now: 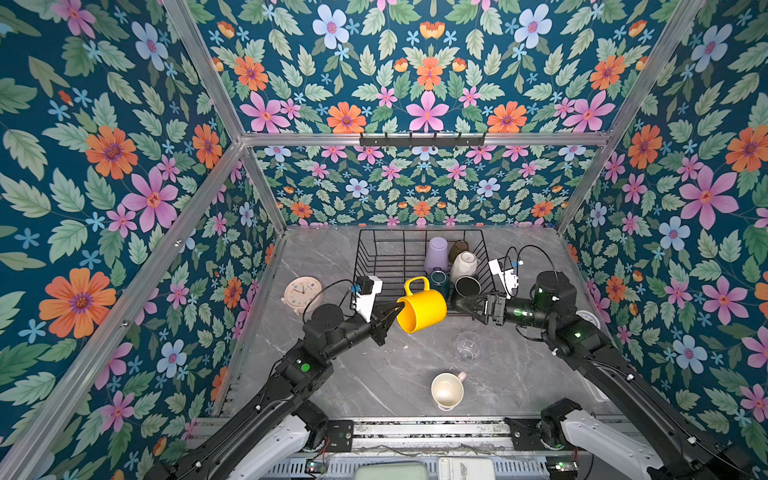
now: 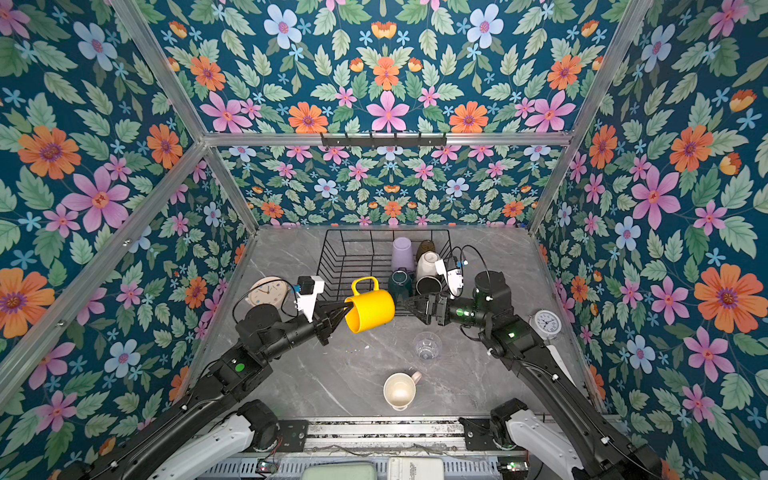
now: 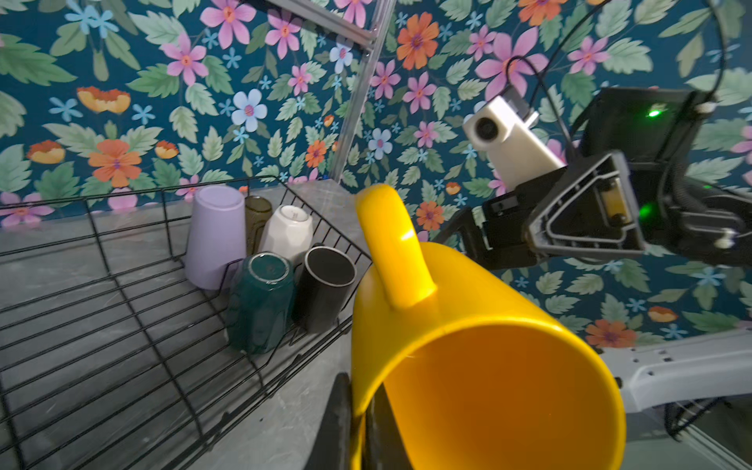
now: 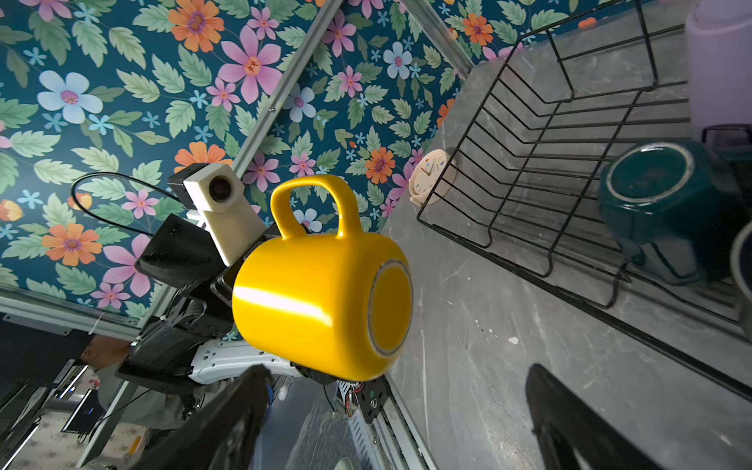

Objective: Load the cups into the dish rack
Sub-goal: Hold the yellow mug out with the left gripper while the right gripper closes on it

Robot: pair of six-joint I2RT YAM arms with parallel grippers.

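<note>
1. The left pincer (image 1: 397, 311) is clamped on the rim of the yellow mug (image 1: 422, 309). It holds the mug sideways in the air, handle up, over the near edge of the dish rack (image 1: 374, 249).
2. The right pincer (image 1: 463, 306) hangs just beside the mug's base, its jaws wide apart and holding nothing.
3. Five cups sit in the rack's right part: lilac tumbler (image 1: 436, 253), olive-brown tumbler (image 1: 458, 249), white mug (image 1: 464, 266), dark-green mug (image 1: 439, 282) base up, and black mug (image 1: 467, 286).
4. On the tabletop (image 1: 374, 374), nearer the arms, the clear glass (image 1: 468, 345) and the pale-pink mug (image 1: 447, 390) stand apart, outside the rack.
</note>
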